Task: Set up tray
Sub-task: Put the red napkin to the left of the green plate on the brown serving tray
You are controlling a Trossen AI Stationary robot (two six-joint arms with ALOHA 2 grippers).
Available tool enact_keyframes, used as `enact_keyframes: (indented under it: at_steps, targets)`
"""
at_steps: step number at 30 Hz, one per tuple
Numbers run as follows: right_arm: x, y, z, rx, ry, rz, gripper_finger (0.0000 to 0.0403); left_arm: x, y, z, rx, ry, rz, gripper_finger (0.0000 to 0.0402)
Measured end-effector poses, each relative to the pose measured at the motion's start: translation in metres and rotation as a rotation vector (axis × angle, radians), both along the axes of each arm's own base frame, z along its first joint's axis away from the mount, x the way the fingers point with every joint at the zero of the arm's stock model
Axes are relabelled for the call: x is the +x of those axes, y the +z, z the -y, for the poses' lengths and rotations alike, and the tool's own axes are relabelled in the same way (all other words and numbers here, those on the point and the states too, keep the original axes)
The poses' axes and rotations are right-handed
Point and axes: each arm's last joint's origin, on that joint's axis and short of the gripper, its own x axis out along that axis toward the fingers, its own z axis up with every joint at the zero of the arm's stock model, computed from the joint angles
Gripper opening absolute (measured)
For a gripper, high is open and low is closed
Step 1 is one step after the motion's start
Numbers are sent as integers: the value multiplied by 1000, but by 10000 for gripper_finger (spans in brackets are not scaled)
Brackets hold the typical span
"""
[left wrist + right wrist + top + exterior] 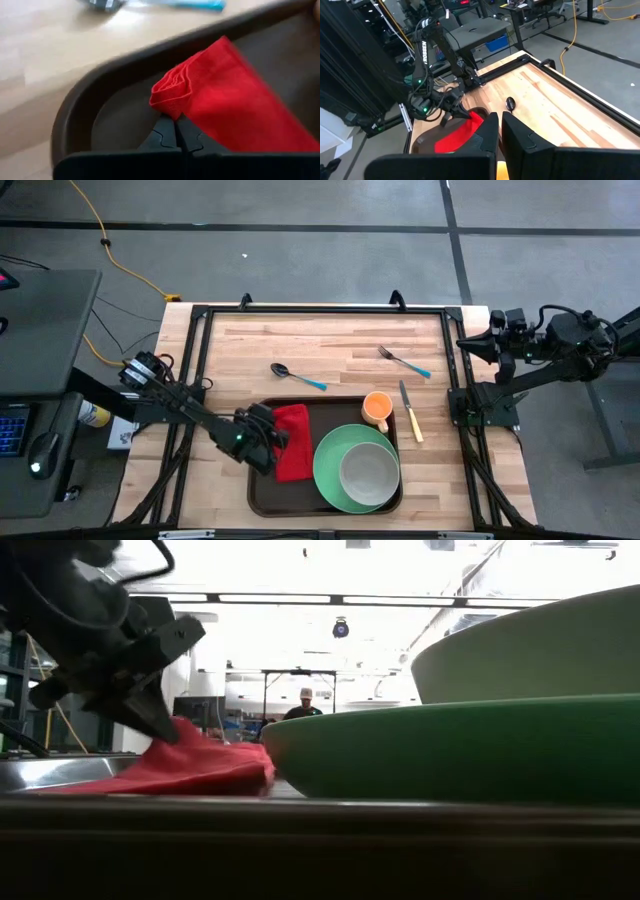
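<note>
Pinching red napkin [235, 107] (folded) in tray [80, 107] — left gripper [175, 131].

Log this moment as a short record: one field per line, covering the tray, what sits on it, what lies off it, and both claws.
tray: dark brown tray at the table's near edge
on tray: red napkin, green plate holding a grey bowl, orange cup
off tray: spoon, fork and knife on the wooden table
left claw: shut on a folded corner of the napkin, over the tray
right claw: parked at the table's right edge, holding nothing
</note>
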Motion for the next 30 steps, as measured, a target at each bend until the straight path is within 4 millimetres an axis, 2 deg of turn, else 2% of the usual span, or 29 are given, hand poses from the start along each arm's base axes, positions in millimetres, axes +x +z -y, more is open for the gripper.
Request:
enact_keyframes:
  at_steps: [8,15,23,30]
  targets:
    - [0,0,0,-4,-9,0,0,-6,2,-2,-52,-16,-128,12]
    - [0,0,0,-8,-16,0,0,-8,3,-7,-17,-32,-192,11]
    - [0,0,0,-8,-17,0,0,10,6,-17,-42,-296,-302,12]
    - [0,0,0,-8,-16,-1,0,10,6,-16,-65,-326,-326,11]
